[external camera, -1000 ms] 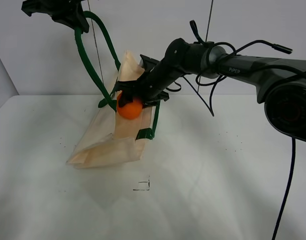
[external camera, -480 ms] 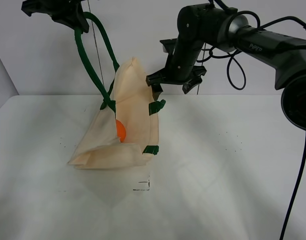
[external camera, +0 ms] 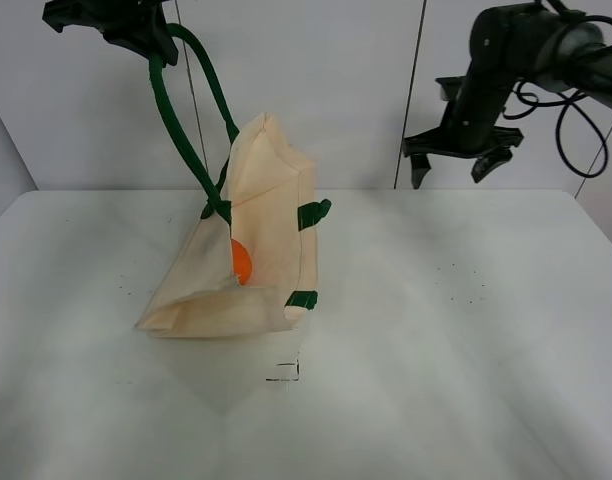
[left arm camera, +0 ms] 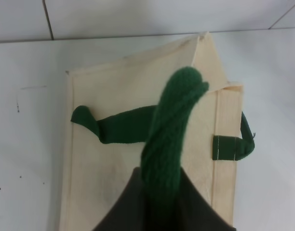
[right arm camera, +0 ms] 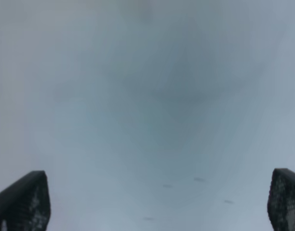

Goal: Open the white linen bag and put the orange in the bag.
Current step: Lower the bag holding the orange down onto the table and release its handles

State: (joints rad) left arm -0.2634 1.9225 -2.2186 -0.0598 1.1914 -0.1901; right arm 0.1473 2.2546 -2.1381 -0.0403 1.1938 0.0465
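- My left pincer is clamped on the dark green strap handle of the cream-white linen tote bag. The left wrist view shows the strap running straight out of the grip.
- The bag hangs from that strap with its bottom resting on the white counter, left of the middle and nearer the far edge. Its mouth gapes toward the right edge.
- The small round bright orange fruit sits inside the bag, low down, and only part of it shows through the opening.
- My right pincer is spread wide and holds nothing, high over the far edge toward the far right corner, well apart from the bag. The right wrist view shows only bare surface between the two tips.
- Judgement: the drop looks done, and what's left is settling the bag.
- Do it well: hold the strap steady and don't jerk it, as the mouth faces sideways and the fruit could roll out.
- Lower slowly, let the fabric fold over the fruit, and only then let go.
- Keep the right arm off the green tabs.
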